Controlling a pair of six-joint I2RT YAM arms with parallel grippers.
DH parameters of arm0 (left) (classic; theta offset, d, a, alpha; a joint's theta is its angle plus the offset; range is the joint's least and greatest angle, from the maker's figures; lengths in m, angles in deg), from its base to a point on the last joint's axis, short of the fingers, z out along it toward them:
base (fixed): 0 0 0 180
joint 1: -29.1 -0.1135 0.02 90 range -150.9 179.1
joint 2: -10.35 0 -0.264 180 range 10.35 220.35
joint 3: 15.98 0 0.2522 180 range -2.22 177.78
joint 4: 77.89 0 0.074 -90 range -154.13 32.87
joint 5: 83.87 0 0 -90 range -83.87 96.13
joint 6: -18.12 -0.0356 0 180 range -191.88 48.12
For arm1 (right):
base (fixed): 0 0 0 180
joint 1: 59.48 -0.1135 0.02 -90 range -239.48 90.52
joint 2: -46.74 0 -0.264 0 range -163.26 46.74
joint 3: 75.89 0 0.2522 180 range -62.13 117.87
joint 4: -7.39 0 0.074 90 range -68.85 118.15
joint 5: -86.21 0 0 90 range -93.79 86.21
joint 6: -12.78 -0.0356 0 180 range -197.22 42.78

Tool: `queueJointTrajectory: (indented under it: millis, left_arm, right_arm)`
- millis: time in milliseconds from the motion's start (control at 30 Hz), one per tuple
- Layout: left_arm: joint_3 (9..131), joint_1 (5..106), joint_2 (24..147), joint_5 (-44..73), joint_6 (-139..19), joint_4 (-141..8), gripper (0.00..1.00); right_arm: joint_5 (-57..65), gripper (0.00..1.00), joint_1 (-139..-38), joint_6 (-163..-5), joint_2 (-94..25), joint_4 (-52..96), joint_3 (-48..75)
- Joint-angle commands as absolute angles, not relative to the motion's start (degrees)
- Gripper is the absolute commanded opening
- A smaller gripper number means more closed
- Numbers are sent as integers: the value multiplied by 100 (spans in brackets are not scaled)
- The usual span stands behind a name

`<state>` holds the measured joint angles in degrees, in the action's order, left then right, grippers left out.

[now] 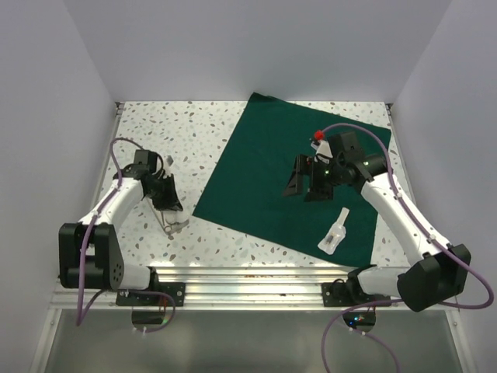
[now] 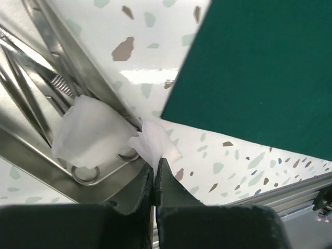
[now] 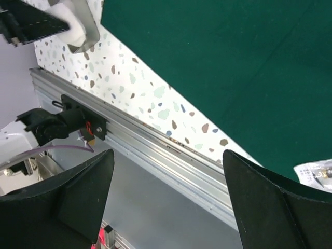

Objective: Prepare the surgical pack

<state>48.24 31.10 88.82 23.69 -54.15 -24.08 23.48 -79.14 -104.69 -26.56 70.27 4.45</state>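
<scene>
**Pinching gauze at the tray's rim**

The left gripper is closed on a thin corner of gauze at the rim of the tray, near the table's left edge. A second pad and instruments lie inside. The drape lies flat over the table's right half, apart from the tray. Above it the right gripper hangs wide open, empty. With so slight a bite, the gauze could slip free on lifting or drag the other pad along.

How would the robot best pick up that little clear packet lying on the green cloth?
Probably straight down from above with the open right tool, pinching the packet across its narrow middle: it lies flat and long on the cloth.
</scene>
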Motion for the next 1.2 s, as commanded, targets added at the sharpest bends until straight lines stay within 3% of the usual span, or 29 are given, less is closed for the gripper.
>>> queueJointTrajectory:
  millis: [0, 200, 1167]
  left_arm:
    - [4858, 2919, 9120, 2520, -5720, -2203, 0]
    - [5051, 2611, 9638, 2467, -5782, -2212, 0]
    - [5210, 2242, 9937, 2055, -5923, -2397, 0]
  right_arm:
    - [2380, 89, -7916, -10210, -2586, 8064, 1046]
    - [2645, 89, -7916, -10342, -2779, 8091, 1125]
    - [2583, 89, -7916, -10412, -3008, 7977, 906]
